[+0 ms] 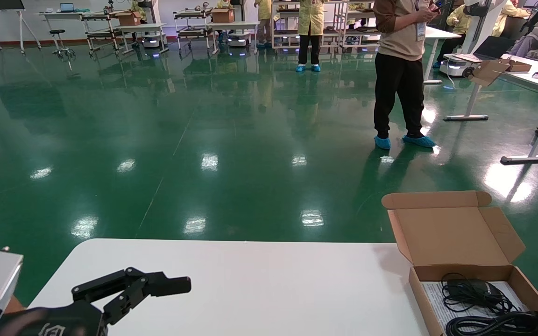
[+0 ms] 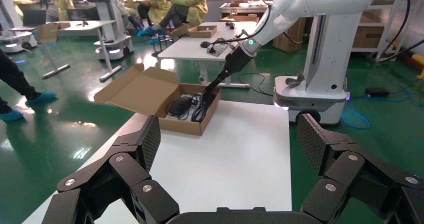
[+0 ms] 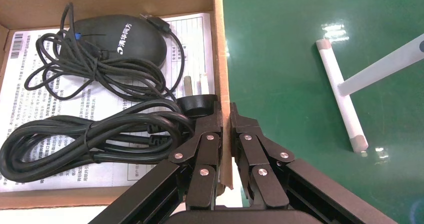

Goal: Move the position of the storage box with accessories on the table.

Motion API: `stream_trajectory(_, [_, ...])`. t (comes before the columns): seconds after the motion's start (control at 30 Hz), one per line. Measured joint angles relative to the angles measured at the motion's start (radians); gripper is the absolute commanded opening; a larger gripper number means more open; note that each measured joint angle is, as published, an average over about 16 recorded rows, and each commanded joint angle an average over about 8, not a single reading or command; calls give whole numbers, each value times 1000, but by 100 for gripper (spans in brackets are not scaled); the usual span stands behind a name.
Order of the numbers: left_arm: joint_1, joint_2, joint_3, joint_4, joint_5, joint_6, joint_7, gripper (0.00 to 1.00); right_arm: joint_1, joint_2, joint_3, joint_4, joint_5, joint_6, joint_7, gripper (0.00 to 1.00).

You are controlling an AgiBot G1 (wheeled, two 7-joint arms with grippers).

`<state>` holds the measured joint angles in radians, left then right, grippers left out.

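Observation:
The open brown storage box [image 1: 451,233] sits at the right end of the white table [image 1: 250,289], lid flap standing up. Inside lie a black mouse [image 3: 120,37], coiled black cables [image 3: 90,139] and a white printed sheet [image 3: 30,99]. My right gripper [image 3: 225,112] is shut on the box's side wall [image 3: 220,59], one finger inside and one outside. From the left wrist view it reaches down into the box [image 2: 150,92]. My left gripper [image 2: 227,134] is open and empty, high over the table's left end [image 1: 157,291], far from the box.
The table's far edge drops to green floor. A person [image 1: 402,70] stands beyond the box. White desks on metal legs [image 1: 530,79] stand at the far right; one desk foot [image 3: 342,94] lies on the floor beside the box.

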<state>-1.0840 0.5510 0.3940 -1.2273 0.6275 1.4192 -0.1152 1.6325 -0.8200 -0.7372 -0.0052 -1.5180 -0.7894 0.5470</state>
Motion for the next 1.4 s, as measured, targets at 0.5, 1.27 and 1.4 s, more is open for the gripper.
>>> stream_trajectory(0.5, [0,0,0,0,0,0,0,100,0,-5,1,7,2,22,-3,100])
stream_trajectory(1.27, [0,0,0,0,0,0,0,100,52,-7,6,18,10,-30,1,100])
stream_trajectory(1.4, [0,0,0,0,0,0,0,100,73,2,6,17,9,-77,9,100])
